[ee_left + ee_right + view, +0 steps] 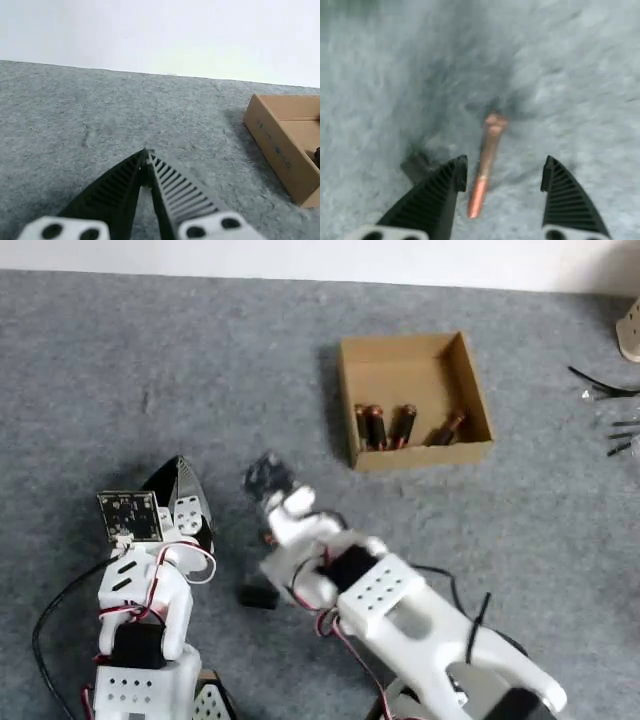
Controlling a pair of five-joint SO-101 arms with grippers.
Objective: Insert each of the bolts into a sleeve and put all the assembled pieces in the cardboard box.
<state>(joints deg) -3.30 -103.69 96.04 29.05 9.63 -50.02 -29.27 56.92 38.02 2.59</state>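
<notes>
Closed left pincer (146,156) above grey felt (100,110), cardboard box (280,150) nearby

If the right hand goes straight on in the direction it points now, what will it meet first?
Most likely the copper bolt, which lies on the grey mat between the open fingers of the right hand. Depth is unclear; the mat is right behind it.

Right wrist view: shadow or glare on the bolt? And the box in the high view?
Right wrist view: dark shadow on the mat around the head of the bolt, faint sheen at its copper tip, no glare. High view: cardboard box throws a shadow off its left wall; no glare inside.
</notes>
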